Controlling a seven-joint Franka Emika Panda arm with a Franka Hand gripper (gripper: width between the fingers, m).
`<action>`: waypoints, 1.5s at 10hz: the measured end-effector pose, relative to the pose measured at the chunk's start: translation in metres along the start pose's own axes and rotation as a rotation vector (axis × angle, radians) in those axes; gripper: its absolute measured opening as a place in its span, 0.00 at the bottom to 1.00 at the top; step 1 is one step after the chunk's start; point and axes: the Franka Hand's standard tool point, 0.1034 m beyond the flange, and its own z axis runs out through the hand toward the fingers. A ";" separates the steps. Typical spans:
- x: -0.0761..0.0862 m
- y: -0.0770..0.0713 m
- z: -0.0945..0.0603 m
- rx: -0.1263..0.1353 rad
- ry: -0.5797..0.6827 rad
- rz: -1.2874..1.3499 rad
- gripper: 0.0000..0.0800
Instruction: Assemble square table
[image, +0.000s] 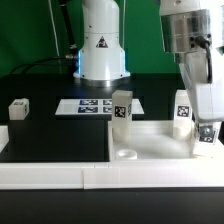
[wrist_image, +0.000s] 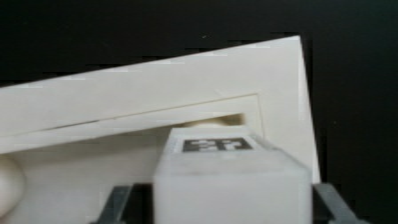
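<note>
The white square tabletop (image: 150, 142) lies flat at the exterior view's right, also seen in the wrist view (wrist_image: 160, 100). Two tagged white legs (image: 122, 108) (image: 183, 110) stand upright at its far corners. An open round socket (image: 127, 155) shows at its near left corner. My gripper (image: 205, 136) is over the near right corner, shut on a third leg (image: 205, 142). In the wrist view that leg (wrist_image: 222, 185) fills the gap in my gripper (wrist_image: 224, 205), tag facing the camera, with both fingers (wrist_image: 121, 205) against its sides. A fourth leg (image: 18, 108) lies loose at the far left.
The marker board (image: 95, 105) lies flat behind the tabletop, in front of the robot base (image: 100, 50). A long low white border rail (image: 50, 176) runs along the table's front edge.
</note>
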 end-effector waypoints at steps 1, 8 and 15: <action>0.000 0.000 0.000 0.000 0.000 -0.063 0.36; 0.003 0.001 -0.001 -0.046 0.034 -0.995 0.81; 0.000 0.000 -0.004 -0.069 0.038 -1.256 0.46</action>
